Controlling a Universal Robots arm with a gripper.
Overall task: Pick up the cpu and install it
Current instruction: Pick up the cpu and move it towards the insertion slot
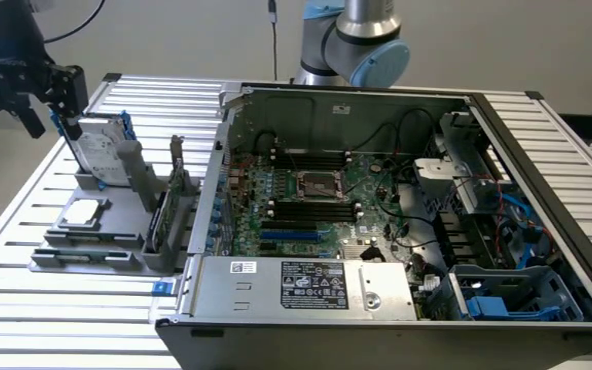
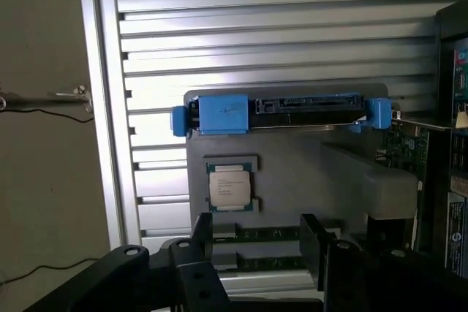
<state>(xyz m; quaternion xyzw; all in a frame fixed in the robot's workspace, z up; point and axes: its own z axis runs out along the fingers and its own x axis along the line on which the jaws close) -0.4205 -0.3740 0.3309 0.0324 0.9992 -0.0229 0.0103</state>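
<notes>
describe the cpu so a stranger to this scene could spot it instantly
On the slatted table, a grey parts tray sits at the exterior view's left of the open computer case. The cpu lies flat in a square recess on it, between the upright hard drive and the long memory sticks. It is small, square, silver-topped; the drive is bigger, blue-bracketed, the sticks narrow and green.

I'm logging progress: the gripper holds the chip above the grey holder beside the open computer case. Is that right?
No. The wrist view shows the chip lying flat in its recess on the grey holder, while the gripper hangs open and empty above it. The holder does sit beside the open computer case.
</notes>
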